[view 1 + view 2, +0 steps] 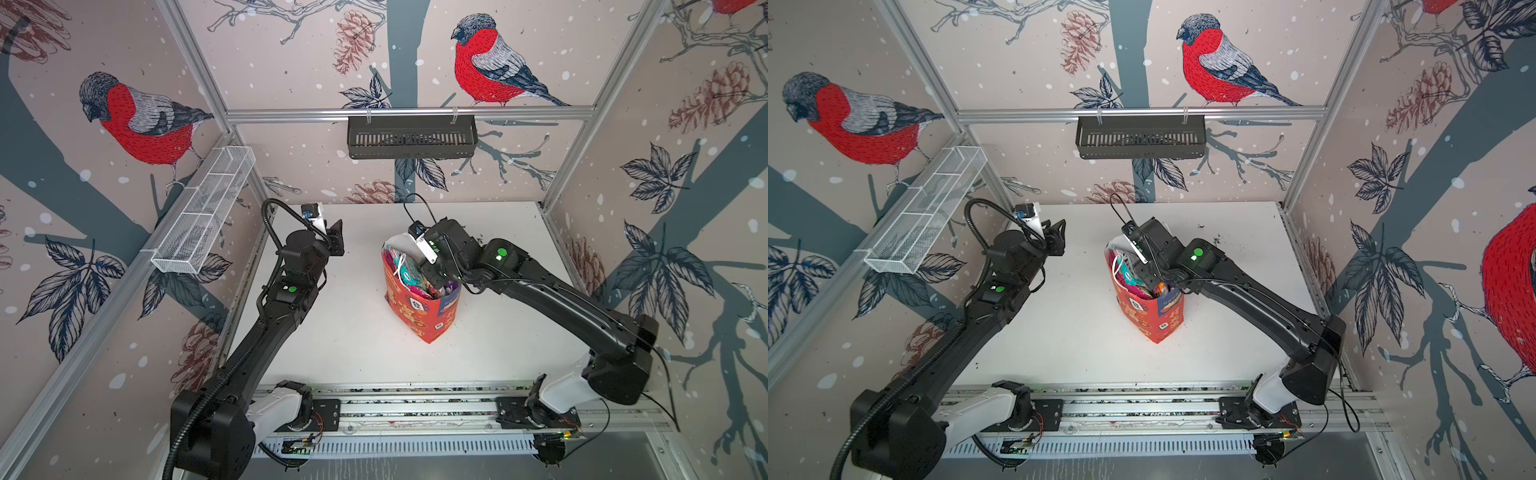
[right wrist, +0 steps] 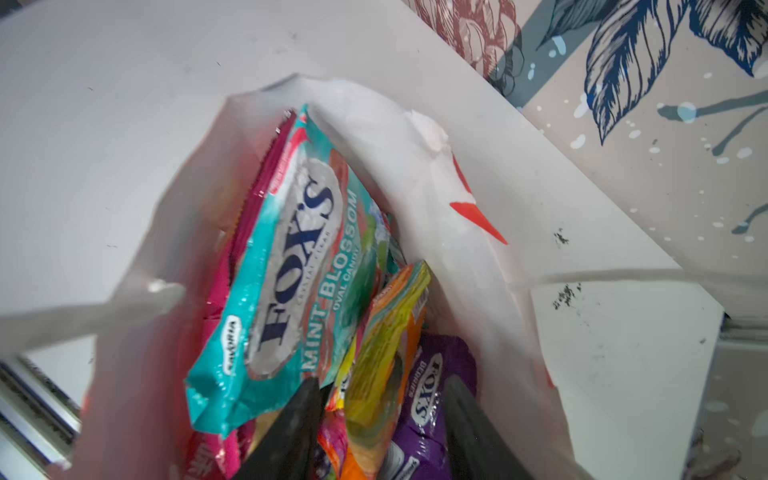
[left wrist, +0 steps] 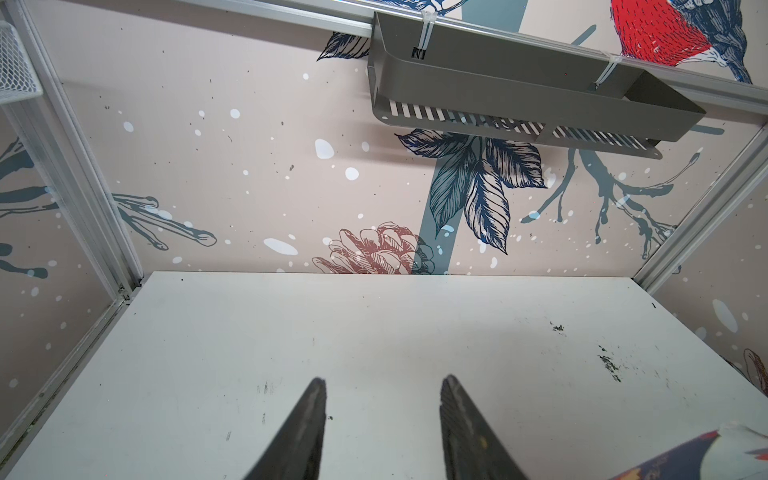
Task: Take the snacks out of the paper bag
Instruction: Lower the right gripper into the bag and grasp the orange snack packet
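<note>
Table (image 1: 374, 332), bird-print walls (image 1: 291, 62): left end effector (image 3: 382, 380) spread, right end effector (image 2: 380, 380) (in bag (image 2: 457, 249)) unclear.

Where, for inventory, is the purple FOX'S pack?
Right wrist view: the purple pack sits inside the paper bag, beside the orange pack, between the right gripper's fingers.

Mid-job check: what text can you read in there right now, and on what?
"FOX'S", "MINT BLOSSOM", "OVAL CANDY": teal pack.
"FOX'S", "BERRIES": purple pack, seen upside down.
Too blurred: the teal pack's small oval logo; print on the orange pack.
Too small: gold characters on the paper bag.
</note>
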Robot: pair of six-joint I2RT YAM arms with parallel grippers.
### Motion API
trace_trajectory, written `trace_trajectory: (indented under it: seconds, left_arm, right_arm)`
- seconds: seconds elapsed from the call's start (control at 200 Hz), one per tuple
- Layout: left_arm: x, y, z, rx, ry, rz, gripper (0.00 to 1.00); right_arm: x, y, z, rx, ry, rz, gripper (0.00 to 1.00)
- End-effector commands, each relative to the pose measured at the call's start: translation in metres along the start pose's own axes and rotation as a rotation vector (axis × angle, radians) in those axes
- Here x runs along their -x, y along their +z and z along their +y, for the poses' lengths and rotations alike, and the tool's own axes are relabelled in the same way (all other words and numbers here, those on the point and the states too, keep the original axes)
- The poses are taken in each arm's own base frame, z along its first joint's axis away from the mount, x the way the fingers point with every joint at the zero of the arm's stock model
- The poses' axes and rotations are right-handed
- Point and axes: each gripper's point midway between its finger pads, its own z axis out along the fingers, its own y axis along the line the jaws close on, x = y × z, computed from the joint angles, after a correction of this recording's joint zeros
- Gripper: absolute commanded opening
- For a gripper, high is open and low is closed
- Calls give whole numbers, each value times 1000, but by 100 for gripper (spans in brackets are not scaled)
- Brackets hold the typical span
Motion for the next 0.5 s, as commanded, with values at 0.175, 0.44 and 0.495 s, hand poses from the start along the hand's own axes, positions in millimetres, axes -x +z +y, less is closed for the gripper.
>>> trace_trajectory:
  seconds: [0.175, 0.44, 0.495]
  left_arm:
    - [-1, -1, 3, 14, 9, 0, 46]
    - [-3, -1, 4, 22, 16, 1, 46]
    - [-3, -1, 5, 23, 16, 0, 47]
  right_arm:
    - [-12, 6, -6, -57, 2, 62, 54]
    - [-20, 16, 5, -10, -4, 118, 32]
    - [-22, 19, 7, -10, -8, 129, 27]
